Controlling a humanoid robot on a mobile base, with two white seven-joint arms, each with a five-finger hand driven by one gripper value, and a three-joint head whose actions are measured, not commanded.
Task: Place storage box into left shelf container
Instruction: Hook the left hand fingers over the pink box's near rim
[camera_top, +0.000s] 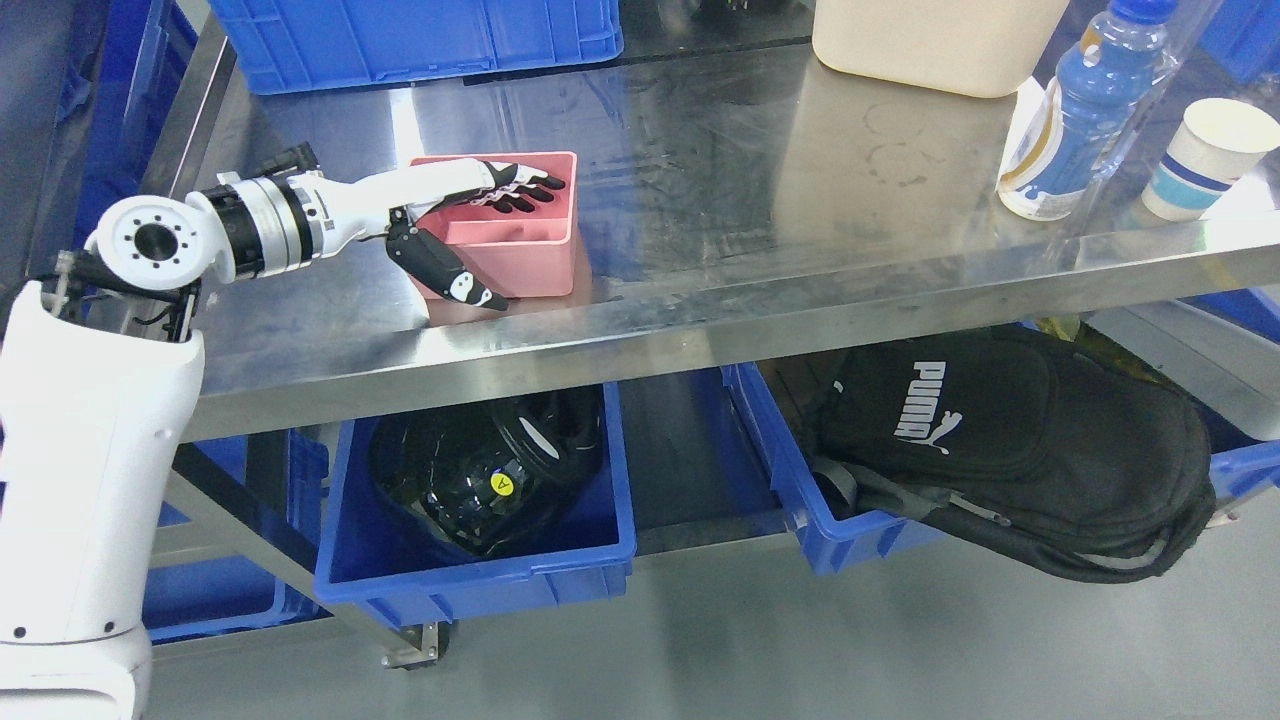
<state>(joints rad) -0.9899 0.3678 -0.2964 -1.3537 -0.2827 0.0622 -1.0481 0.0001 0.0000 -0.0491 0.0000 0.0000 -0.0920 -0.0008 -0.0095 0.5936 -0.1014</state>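
A pink open-topped storage box (535, 262) stands on the steel table top (760, 220), left of the middle. My left hand (518, 244) reaches in from the left and straddles the box's near wall. Its fingers (520, 188) lie stretched over the opening, and the thumb (450, 272) rests along the outside of the front wall. The fingers look spread rather than clamped. Under the table at the left sits a blue shelf container (480, 585) with a black object (490, 480) inside. My right arm does not show.
A second blue bin (800, 500) under the table holds a black backpack (1010, 450) that spills over its edge. On the table's right stand a blue bottle (1075, 110), a paper cup (1205, 155) and a beige tub (930, 45). A blue crate (400, 40) sits at the back left.
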